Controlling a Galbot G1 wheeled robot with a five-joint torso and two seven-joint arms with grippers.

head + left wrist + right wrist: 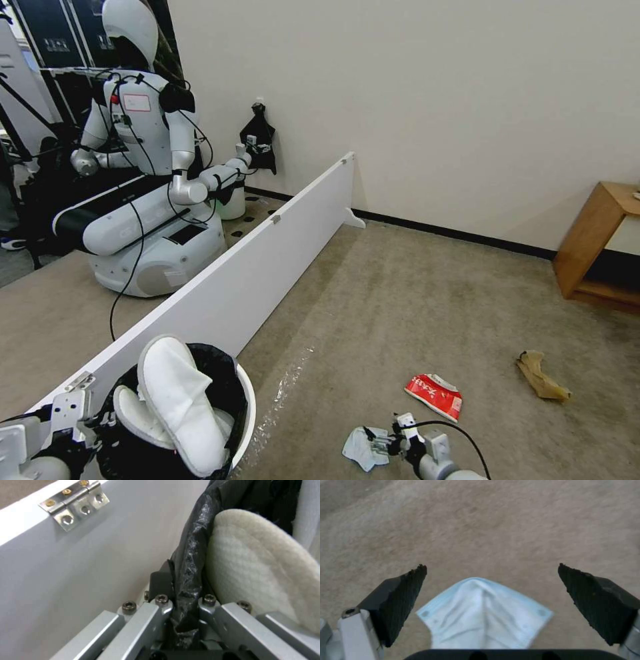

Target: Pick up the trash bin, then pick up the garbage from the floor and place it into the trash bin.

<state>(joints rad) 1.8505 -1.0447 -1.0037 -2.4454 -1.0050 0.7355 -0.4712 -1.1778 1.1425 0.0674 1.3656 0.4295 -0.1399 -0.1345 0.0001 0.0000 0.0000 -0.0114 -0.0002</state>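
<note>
Bin: trash bin [244,400] hangs at the robot's left, close against the white panel [267,267]; black liner [190,555] folded over the rim, two white slippers [180,400] sticking up out of it
Left gripper: left gripper [185,610] clenched on the liner and rim, carrying the bin; hinge [75,505] of the panel just beside it
Right gripper: right gripper [491,587] low over the floor [400,287], pads [403,590] spread wide to either side of a pale blue face mask [483,615], gripping nothing
Mask: flat on the carpet, between the pads, not touched as far as can be seen
Other litter: red snack packet [435,395] near the mask; crumpled brown paper bag [541,377] farther to the right, well apart
Stage: judged as lining up for the mask pick
Risk, grasp: mask is thin and limp; pads closing too high would likely slide over it or pinch only an edge, so it slips free on the lift
Risk, bin: slippers stand tall and loose; a tilt of the bin could tip one out
Risk, clearance: bin near the panel; a swing could knock it
</note>
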